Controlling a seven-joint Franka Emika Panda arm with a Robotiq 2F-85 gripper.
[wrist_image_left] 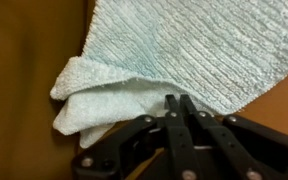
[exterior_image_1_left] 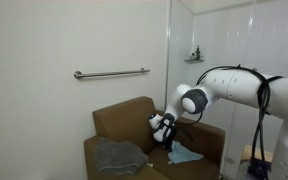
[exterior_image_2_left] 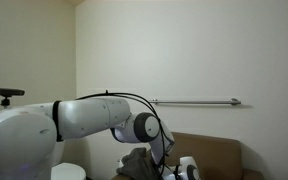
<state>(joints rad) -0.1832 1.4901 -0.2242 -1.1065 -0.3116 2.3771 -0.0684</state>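
Wrist view shows the gripper (wrist_image_left: 180,103) with its two fingers pressed together, just above the light blue towel (wrist_image_left: 184,60). So the grab is not done yet. The towel lies folded on the brown chair (wrist_image_left: 24,60) and is not lifted yet. In an exterior view, a gray towel (exterior_image_1_left: 119,155) sits bunched on the seat nearby, apart from the fingers. A metal rail (exterior_image_1_left: 112,73) is on the wall above. The chair's back and side stand close around the gripper.
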